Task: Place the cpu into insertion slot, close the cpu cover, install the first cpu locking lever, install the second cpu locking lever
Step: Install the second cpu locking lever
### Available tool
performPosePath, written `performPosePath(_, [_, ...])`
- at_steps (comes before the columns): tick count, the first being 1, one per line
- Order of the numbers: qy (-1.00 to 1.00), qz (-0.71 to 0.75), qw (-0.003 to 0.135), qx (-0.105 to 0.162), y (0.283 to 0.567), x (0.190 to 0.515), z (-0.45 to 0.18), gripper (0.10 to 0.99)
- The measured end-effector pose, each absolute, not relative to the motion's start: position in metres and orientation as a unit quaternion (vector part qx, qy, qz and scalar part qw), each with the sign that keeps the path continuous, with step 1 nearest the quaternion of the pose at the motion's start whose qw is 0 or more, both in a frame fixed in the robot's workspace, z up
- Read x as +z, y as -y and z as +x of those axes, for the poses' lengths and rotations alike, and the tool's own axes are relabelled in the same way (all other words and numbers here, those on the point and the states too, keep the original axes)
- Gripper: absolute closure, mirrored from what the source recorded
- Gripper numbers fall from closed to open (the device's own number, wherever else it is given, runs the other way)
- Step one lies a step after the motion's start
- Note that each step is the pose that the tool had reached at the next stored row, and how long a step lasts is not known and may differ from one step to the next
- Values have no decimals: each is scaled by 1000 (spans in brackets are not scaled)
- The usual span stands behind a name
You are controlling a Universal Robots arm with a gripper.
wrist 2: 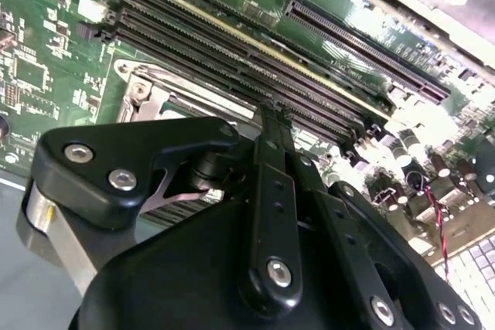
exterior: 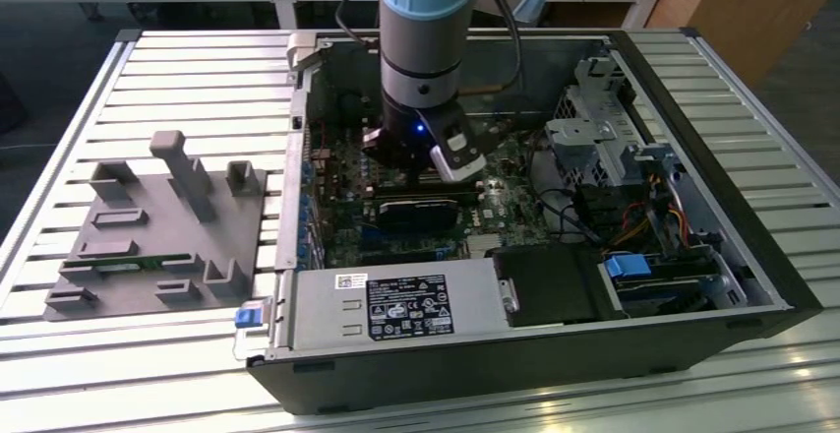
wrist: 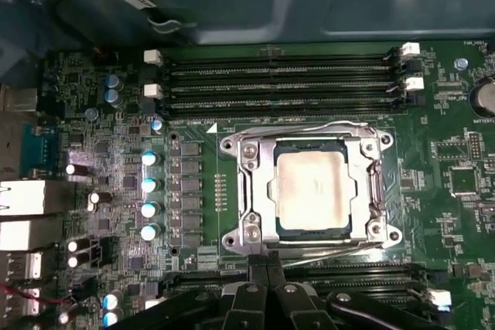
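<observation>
In the first wrist view one cpu (wrist: pixel 311 189) lies flat in the one insertion slot (wrist: pixel 267 226), its pale metal face showing through the cut-out of the one cpu cover (wrist: pixel 249 191), which appears folded down over it as a silvery frame. Two thin wire locking levers run along the frame: one (wrist: pixel 309 130) at 12 o'clock of the chip, the other (wrist: pixel 325 248) at 6 o'clock. Whether either is hooked under its catch I cannot tell. The end effector (wrist: pixel 267 295) sits just at 6 o'clock of the socket, black linkage arms drawn near each other, gripping nothing I can make out; the tips are closed. By my judgement the chip is light, stiff and fragile, best taken by its edges and never pressed on its underside; the cover is thin, springy sheet metal, hinged and light; the levers are stiff spring wire that will push back and could slip off smooth pads, so the bent free end is the place to take hold. In the exterior view the arm reaches down into the open computer case (exterior: pixel 735 256) on the slatted bench (exterior: pixel 171 69).
</observation>
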State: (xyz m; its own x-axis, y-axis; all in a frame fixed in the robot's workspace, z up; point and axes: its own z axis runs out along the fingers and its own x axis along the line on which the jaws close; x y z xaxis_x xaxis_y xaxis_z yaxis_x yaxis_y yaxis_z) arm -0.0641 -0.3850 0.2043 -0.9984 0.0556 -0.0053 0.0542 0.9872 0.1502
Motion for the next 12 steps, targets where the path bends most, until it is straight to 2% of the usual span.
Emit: performPosePath(12, [-993,28,4,114,399,202,-71,980])
